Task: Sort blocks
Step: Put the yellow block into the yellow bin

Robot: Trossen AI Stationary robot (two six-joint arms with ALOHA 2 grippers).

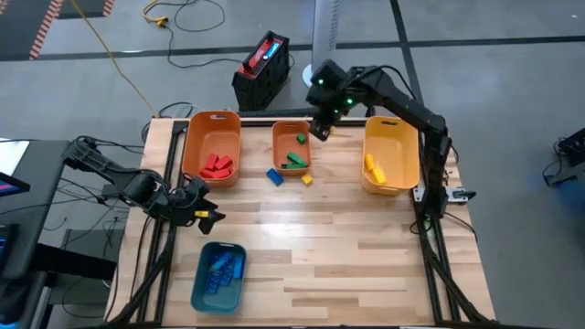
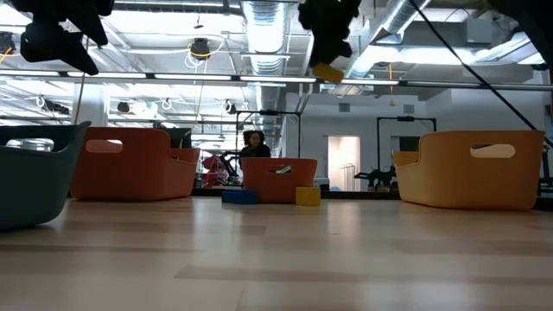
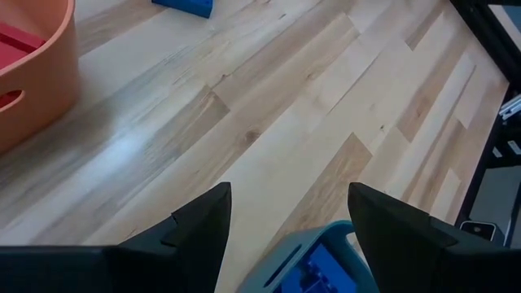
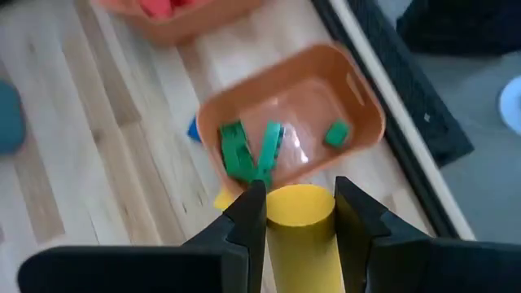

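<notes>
Above the far middle of the surface (image 1: 320, 247), your right hand (image 4: 299, 213) is clamped on a yellow block (image 4: 301, 228), hanging over the far edge of the small orange bin (image 4: 358, 98) that holds green blocks (image 4: 244, 150). Your left hand (image 3: 289, 213) waits with fingers apart and empty above the near left, just beyond the teal bin (image 1: 219, 274) of blue blocks (image 1: 221, 268). Red blocks (image 1: 218, 165) sit in the left orange bin (image 1: 212, 123), yellow ones (image 1: 374, 168) in the yellow bin (image 1: 391, 153) on the right, and a loose blue block (image 1: 274, 176) and yellow block (image 1: 307, 179) lie just in front of the middle bin. You're dealing with light, rigid plastic, likely slick on its smooth faces, so pinch across the curved side near the middle, squarely, or it may twist out.
</notes>
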